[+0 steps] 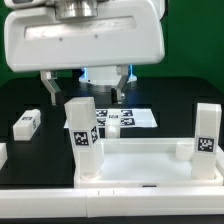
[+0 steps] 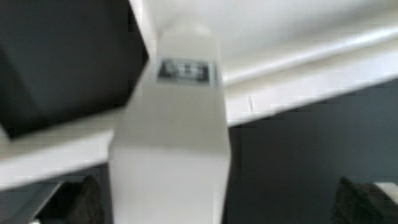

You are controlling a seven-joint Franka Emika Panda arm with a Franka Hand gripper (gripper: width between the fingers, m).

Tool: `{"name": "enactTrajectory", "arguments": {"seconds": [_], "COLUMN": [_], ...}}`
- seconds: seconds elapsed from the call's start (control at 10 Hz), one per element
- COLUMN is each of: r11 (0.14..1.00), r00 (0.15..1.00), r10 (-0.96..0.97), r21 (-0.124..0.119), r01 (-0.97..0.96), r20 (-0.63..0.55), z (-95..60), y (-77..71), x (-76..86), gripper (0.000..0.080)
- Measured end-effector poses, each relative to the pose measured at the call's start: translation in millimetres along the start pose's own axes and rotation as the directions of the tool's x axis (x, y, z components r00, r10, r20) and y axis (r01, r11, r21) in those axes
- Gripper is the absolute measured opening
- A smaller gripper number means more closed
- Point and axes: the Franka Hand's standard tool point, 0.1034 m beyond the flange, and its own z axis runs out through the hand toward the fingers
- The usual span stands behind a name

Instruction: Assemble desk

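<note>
The desk panel (image 1: 140,168), white and rimmed, lies at the front of the black table. A white leg (image 1: 82,135) with a square tag leans in its corner on the exterior view's left. A second tagged leg (image 1: 207,130) stands at the corner on the exterior view's right, with a short white stub (image 1: 183,150) beside it. My gripper (image 1: 85,88) hangs open just above the first leg. In the wrist view that leg (image 2: 169,130) rises between my dark fingertips (image 2: 370,200), closer to one of them, and my gripper (image 2: 221,205) holds nothing. The panel's rim (image 2: 311,65) runs behind the leg.
A loose white leg (image 1: 27,122) lies on the table at the exterior view's left. The marker board (image 1: 130,118) lies flat behind the panel. The robot's large white body (image 1: 85,35) fills the top of the exterior view. Another white piece (image 1: 3,155) shows at the far left edge.
</note>
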Motion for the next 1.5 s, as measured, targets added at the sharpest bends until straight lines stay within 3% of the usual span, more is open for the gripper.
{"name": "enactTrajectory", "arguments": {"seconds": [0.2, 0.6, 0.7, 0.8, 1.0, 1.1, 1.2, 1.4, 1.5], "r11": [1.0, 1.0, 0.996, 0.985, 0.952, 0.861, 0.744, 0.379, 0.318], "r00": [0.992, 0.991, 0.988, 0.977, 0.943, 0.854, 0.737, 0.371, 0.311], "r10": [0.004, 0.022, 0.086, 0.172, 0.307, 0.509, 0.668, 0.923, 0.945], "r21": [0.008, 0.002, -0.004, -0.015, -0.032, -0.062, -0.07, -0.062, -0.059], "r01": [-0.005, -0.022, -0.087, -0.171, -0.305, -0.505, -0.665, -0.923, -0.946], "r20": [0.123, 0.13, 0.131, 0.13, 0.127, 0.105, 0.099, 0.103, 0.107], "z": [5.2, 12.7, 12.9, 13.0, 13.9, 14.8, 15.4, 17.3, 17.1], "y": [-4.7, -9.5, -10.4, -10.1, -10.1, -11.6, -14.6, -19.6, -18.8], "x": [-3.9, -0.4, -0.6, -0.7, -1.0, -0.8, -0.9, 1.5, 1.0], "gripper": [0.0649, 0.0605, 0.0412, 0.0292, 0.0291, 0.029, 0.029, 0.029, 0.029]}}
